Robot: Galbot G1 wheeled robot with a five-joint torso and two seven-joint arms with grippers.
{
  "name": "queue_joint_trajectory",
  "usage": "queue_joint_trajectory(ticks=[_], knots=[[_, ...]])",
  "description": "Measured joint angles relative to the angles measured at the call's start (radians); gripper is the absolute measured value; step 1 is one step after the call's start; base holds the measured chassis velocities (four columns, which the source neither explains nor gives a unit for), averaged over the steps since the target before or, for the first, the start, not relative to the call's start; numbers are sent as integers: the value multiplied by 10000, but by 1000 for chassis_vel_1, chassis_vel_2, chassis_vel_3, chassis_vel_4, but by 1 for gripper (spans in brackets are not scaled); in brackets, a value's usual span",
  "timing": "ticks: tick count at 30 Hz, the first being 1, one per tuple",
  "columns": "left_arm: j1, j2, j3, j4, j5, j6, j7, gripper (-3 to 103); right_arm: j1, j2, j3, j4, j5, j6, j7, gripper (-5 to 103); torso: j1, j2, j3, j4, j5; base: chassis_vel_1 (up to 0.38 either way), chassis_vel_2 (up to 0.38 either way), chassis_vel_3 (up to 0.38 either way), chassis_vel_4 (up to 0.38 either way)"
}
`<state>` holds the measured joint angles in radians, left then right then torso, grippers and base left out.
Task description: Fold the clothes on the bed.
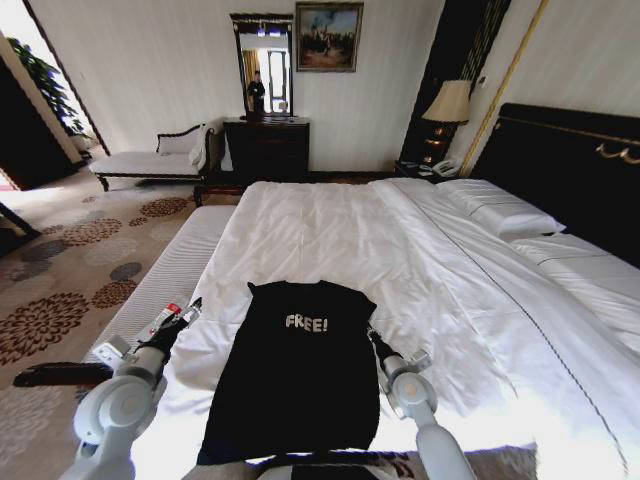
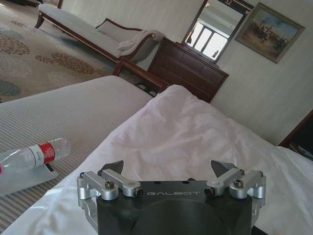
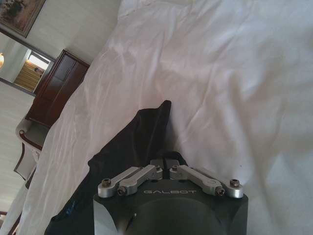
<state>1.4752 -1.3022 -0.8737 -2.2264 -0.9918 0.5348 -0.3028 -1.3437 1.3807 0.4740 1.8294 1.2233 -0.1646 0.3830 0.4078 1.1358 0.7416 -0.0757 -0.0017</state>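
Right gripper [image 3: 164, 162] pinches T-shirt [image 3: 132, 142]; bottle [image 2: 34, 154] nearby.

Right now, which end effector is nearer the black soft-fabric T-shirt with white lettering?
Right. The right end effector is shut at the T-shirt's edge; the left end effector hovers open over the white duvet beside it.

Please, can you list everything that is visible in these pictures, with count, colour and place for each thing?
T-shirt: one, black with white "FREE!", flat on near end of the bed.
bed: one, white linen, dark headboard, fills the middle.
pillows: two, white, by the headboard.
water bottle: one, clear with red label, lying on striped bed edge.
chaise bench: one, white cushion, far left wall.
dresser: one, dark wood, under a mirror.
painting: one, framed, far wall.
lamp: one, cream shade, beside headboard.
left gripper: open, over the duvet left of the shirt.
right gripper: shut on the shirt's right edge.
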Motion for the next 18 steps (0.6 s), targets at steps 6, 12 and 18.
queue_joint_trajectory(ticks=[6,12,18], knots=[[3,-4,80,-44,44,1,-26,100,-52,-52,68,0,-232,185,-111,0,0,0,0,0,0,0,0,0,0],[53,-2,143,-67,146,1,-26,100,-403,-39,43,140,-1454,720,-1093,0,0,0,0,0,0,0,0,0,0],[100,6,167,-76,201,-3,-23,100,-515,-21,-157,-66,-2916,1349,-1933,0,0,1,0,0,0,0,0,0,0]])
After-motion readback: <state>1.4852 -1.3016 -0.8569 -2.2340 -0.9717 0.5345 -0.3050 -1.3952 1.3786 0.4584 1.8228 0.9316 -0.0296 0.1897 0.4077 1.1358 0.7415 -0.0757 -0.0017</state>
